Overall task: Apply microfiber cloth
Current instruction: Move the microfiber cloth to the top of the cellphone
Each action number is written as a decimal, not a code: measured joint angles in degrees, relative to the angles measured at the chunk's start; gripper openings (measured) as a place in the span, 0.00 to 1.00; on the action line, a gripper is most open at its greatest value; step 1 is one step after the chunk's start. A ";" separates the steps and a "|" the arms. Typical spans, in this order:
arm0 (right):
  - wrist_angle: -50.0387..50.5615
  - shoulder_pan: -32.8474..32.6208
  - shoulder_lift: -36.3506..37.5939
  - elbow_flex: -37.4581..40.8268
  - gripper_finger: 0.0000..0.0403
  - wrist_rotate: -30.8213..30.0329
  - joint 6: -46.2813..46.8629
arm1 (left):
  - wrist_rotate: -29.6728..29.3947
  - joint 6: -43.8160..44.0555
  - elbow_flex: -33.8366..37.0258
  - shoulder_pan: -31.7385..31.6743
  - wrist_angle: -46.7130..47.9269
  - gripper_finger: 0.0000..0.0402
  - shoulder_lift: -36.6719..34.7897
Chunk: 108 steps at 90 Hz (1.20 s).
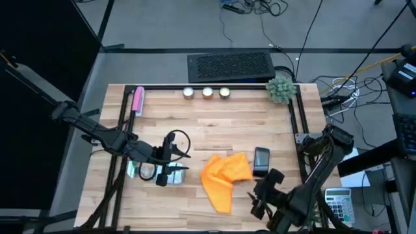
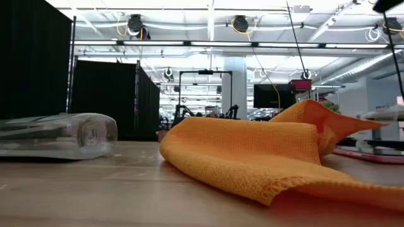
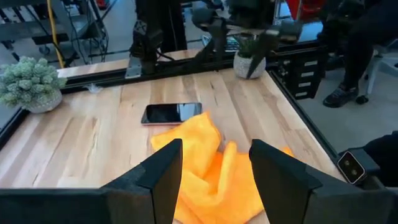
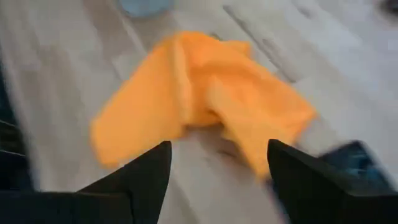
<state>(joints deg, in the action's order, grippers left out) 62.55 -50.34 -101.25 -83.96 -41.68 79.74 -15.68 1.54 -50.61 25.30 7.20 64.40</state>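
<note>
The wooden desk point(image 1: 214, 123) fills the high view inside its dark rail frame, and on it, toward five o'clock from its middle, the microfiber cloth point(image 1: 224, 177) lies crumpled in a loose orange heap, free of both arms. Its three-o'clock edge runs up against a black smartphone point(image 1: 261, 160) and, in the left wrist view, appears to lap over the phone's near end. Judging by this, the step in hand is the reach for the cloth, before any wiping has begun: nothing is yet gripped. The right gripper point(image 4: 214, 180) hovers at the desk's five-o'clock corner, jaws spread wide and empty, with the cloth just beyond them at about ten o'clock on the high view. The left gripper point(image 3: 214, 171) sits toward eight o'clock, jaws likewise wide and empty, pointing across at the cloth, which lies at three o'clock from it and close ahead. The next move likely calls for one arm to drop onto a raised fold, pinch it shut, and drag or lay the fabric across the phone's screen; being thin and floppy, it may bunch or slip rather than spread. Smaller things: a clear plastic bottle point(image 2: 60, 134) lying on its side near the left arm, a small potted plant point(image 1: 281, 89) at one o'clock, and a pink stick point(image 1: 137, 99) at eleven.
</note>
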 joint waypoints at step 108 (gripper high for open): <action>5.66 42.31 0.17 1.00 0.01 12.86 -39.09 | 2.20 5.53 0.02 2.21 4.05 0.43 0.11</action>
<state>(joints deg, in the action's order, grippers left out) 68.22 -8.03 -101.08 -82.97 -28.82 40.65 -13.47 7.07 -50.59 27.51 11.24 64.51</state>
